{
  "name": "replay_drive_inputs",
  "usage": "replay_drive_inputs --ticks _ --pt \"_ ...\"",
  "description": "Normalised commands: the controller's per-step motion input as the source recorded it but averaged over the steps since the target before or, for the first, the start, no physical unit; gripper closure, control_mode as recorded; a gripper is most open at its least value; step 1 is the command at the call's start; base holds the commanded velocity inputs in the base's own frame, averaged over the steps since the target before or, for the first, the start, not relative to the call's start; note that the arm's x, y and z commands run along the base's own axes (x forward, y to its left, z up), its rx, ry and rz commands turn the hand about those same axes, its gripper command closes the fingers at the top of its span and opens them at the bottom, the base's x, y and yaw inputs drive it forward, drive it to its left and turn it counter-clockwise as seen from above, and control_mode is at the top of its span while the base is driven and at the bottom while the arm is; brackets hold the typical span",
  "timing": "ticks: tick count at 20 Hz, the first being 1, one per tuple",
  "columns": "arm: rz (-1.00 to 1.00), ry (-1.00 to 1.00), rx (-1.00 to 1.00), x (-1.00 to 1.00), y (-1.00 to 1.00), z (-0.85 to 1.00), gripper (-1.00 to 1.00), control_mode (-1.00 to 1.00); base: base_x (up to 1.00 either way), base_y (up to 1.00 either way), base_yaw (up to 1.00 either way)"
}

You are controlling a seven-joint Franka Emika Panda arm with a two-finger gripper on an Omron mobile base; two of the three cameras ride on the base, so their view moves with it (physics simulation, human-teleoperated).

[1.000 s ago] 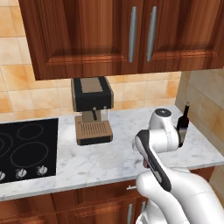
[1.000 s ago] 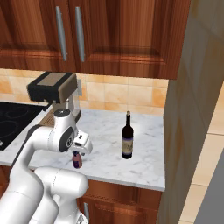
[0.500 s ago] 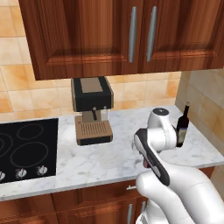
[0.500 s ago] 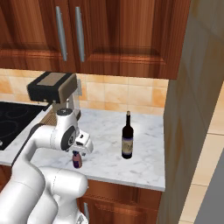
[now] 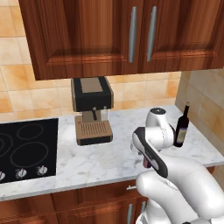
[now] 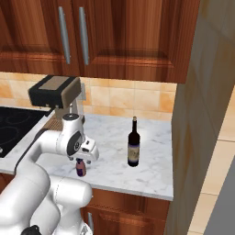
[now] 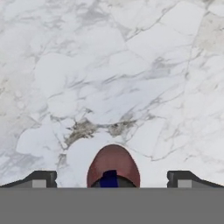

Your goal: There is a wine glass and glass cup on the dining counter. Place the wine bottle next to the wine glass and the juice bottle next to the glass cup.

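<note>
Gripper point(image 7: 109, 177) fingers are standing wide apart, hanging directly above the juice bottle point(image 7: 113, 166), gripping nothing. Juice bottle is sitting upright near the tabletop's point(image 6: 110, 137) front edge. Farther back and to the right, the wine bottle point(image 6: 133, 148) is standing upright, well apart. Behind, a coffee machine point(image 5: 91, 109) is resting beside the black hob point(image 5: 26, 146).

Marble worktop point(image 5: 100, 159): black hob point(image 5: 24, 146) left, coffee machine point(image 5: 92, 109) centre-far, juice bottle point(image 6: 81, 167) near front edge, wine bottle point(image 6: 133, 148) right.
</note>
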Motion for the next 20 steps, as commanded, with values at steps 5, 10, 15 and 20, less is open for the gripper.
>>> replay_drive_inputs --ticks 5,10,15,20 --pt "0.01 -0.01 0.0 -0.16 0.0 -0.21 -1.0 -1.0 0.0 0.0 0.0" --pt "0.0 0.0 0.0 -0.1 0.0 -0.21 -1.0 -1.0 0.0 0.0 0.0" --pt "0.0 -0.01 0.0 -0.02 0.0 -0.23 1.0 -1.0 0.0 0.0 0.0" --pt "0.0 0.0 0.0 -0.04 0.0 -0.25 1.0 -1.0 0.0 0.0 0.0"
